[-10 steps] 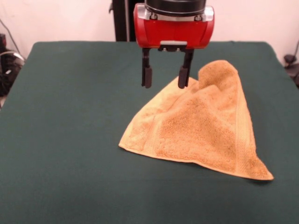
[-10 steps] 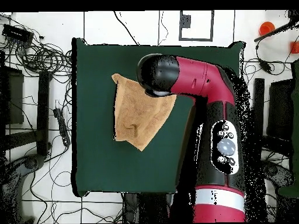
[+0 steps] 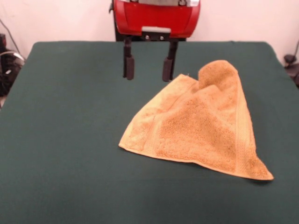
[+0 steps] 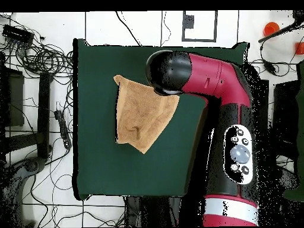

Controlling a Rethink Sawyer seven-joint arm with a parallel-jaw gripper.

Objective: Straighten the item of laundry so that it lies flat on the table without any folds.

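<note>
Gripper (image 3: 147, 69) up in the air at the far side, spread apart and holding nothing, hanging just left of the towel's far corner with no contact. Towel (image 3: 201, 126) lying right of center on the green counter (image 3: 60, 140), nowhere near flat: roughly triangular, one layer doubled over the other, plus a rounded hump poking up at the far right end. Smooth woven band running along the right edge down to the near right corner. Probably best to drop onto a corner of the top layer only, near that far corner beside the gripper, pinch just the one ply, then drag low and slow away from the fold so the flap peels open instead of hauling the whole thing along. Worth staying close to the counter while pulling, since lifting high likely just bunches it again. Hump probably needs a separate tug afterwards. From overhead, gripper hidden under the arm (image 4: 205, 77), so no help there.
</note>
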